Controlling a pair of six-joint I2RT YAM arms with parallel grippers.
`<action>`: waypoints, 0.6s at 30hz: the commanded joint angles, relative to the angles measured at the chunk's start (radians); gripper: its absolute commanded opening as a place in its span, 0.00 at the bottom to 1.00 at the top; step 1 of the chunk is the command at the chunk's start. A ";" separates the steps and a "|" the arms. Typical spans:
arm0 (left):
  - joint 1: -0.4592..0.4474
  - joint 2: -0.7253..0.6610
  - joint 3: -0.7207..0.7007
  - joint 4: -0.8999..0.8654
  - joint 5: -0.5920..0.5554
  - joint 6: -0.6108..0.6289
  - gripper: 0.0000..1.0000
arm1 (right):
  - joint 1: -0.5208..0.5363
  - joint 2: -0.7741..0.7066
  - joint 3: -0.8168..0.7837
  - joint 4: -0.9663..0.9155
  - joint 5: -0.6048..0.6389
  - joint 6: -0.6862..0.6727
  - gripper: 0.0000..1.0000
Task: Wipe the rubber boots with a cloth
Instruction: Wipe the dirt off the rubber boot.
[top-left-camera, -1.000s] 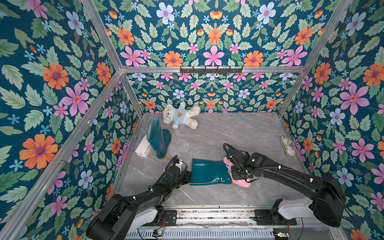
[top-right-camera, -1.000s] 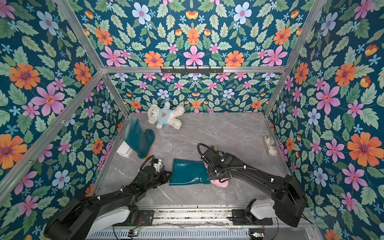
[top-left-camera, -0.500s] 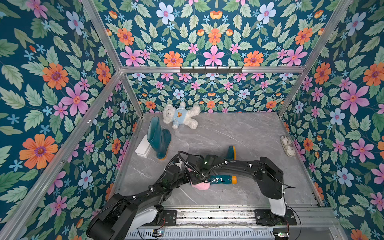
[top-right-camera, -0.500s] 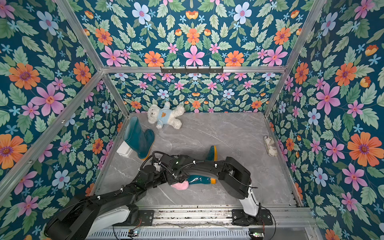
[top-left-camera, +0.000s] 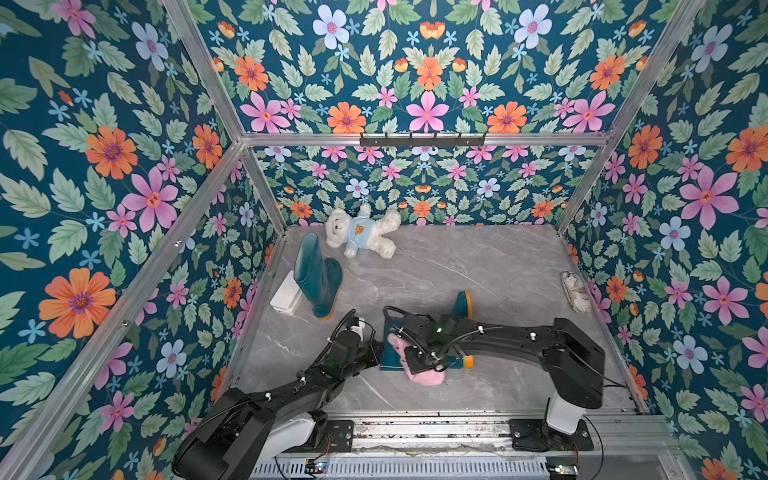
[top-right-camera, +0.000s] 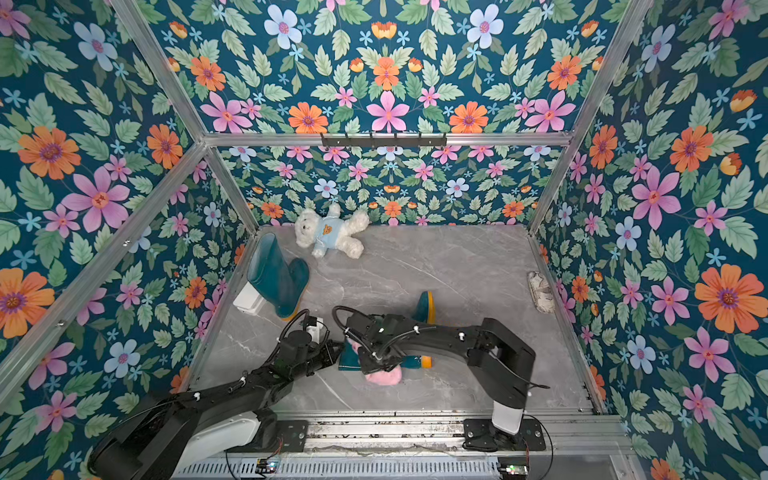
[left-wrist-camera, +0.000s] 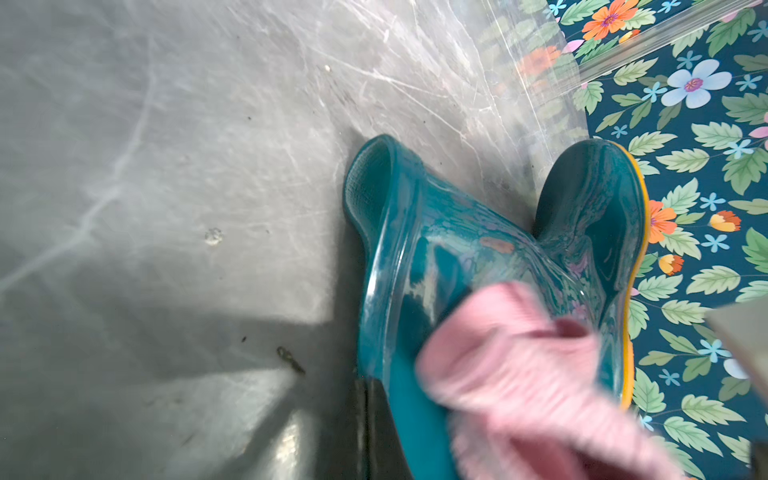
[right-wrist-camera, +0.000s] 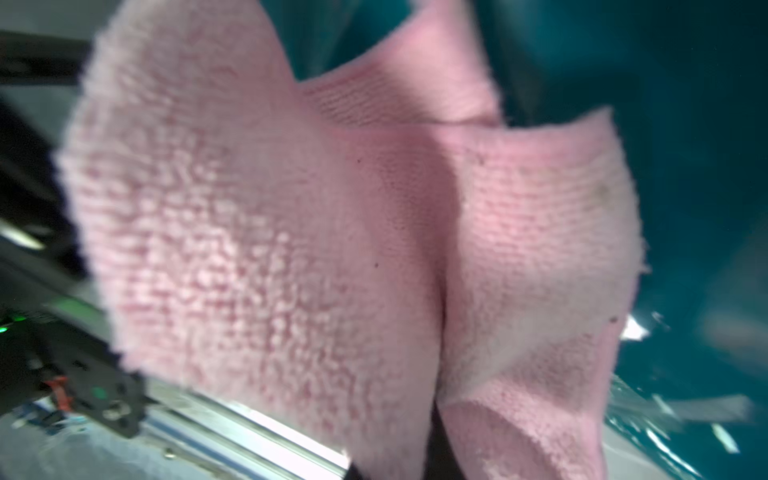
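Near boot (top-left-camera: 388, 360) lies on its side, front-centre of the worktop (top-left-camera: 478, 257). Its shaft runs left–right: opening toward my left hand (top-left-camera: 375, 353), orange sole to the right, toe pointing at the back wall. Left hand is clenched and looks pinched on the shaft rim, though the fingers are mostly hidden. Right hand (top-left-camera: 420, 360) is clenched on the pink cloth (top-left-camera: 426, 376), pressing it on the shaft at the opening end. Next stroke should go rightward along the shaft. Far boot (top-left-camera: 316, 274) stands upright by the left wall, nearer my left arm. No readable brand or lettering anywhere.
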 joint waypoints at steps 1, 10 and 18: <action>0.002 -0.002 0.000 -0.004 -0.019 0.014 0.00 | -0.033 -0.148 -0.094 -0.113 0.106 0.033 0.00; 0.001 0.013 0.010 -0.017 -0.014 0.026 0.00 | -0.126 -0.456 -0.190 -0.272 0.262 -0.024 0.00; 0.001 -0.007 0.031 -0.079 -0.030 0.058 0.00 | -0.012 -0.233 -0.103 -0.116 0.180 -0.084 0.00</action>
